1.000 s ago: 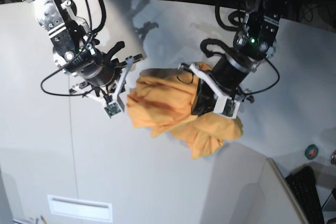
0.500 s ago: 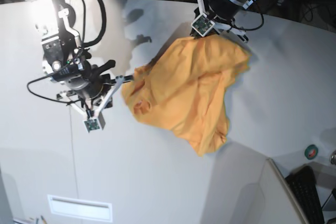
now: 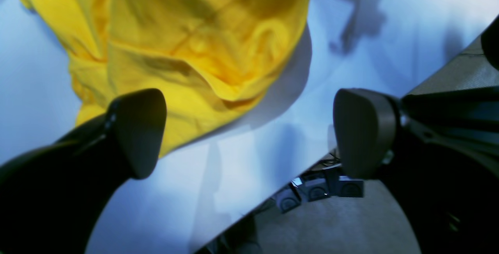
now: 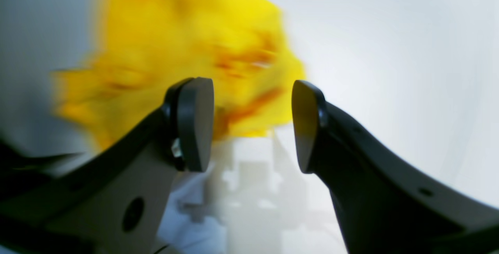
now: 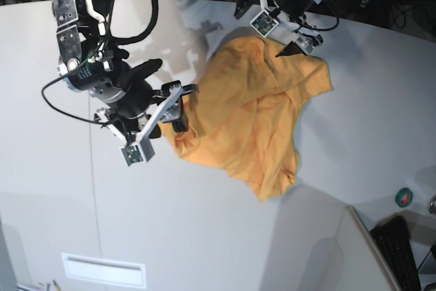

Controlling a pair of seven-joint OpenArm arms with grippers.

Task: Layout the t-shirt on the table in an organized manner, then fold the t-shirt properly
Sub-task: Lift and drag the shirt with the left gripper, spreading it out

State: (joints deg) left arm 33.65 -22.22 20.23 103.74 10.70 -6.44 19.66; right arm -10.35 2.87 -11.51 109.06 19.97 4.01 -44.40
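The orange-yellow t-shirt (image 5: 252, 114) lies loosely spread and wrinkled on the pale table (image 5: 204, 236), with folds along its left side. My left gripper (image 5: 271, 31) hovers at the shirt's far edge, open wide. In the left wrist view, its fingers (image 3: 136, 129) hold nothing, and the t-shirt (image 3: 195, 43) lies just beyond them. My right gripper (image 5: 180, 108) is at the shirt's left edge, also open. In the right wrist view, the gap of the right gripper (image 4: 251, 125) is empty and the t-shirt (image 4: 187, 51) shows blurred behind it.
The table's far edge (image 3: 273, 195) runs close under the left gripper, with floor and cables beyond. A green tape roll (image 5: 405, 197) and a black keyboard (image 5: 398, 250) sit lower right beside a raised panel (image 5: 327, 250). A thin dark seam (image 5: 92, 182) runs down the left.
Both grippers have opened and let go of the shirt. It went from a bunched heap to stretched between them and now lies spread on the table.
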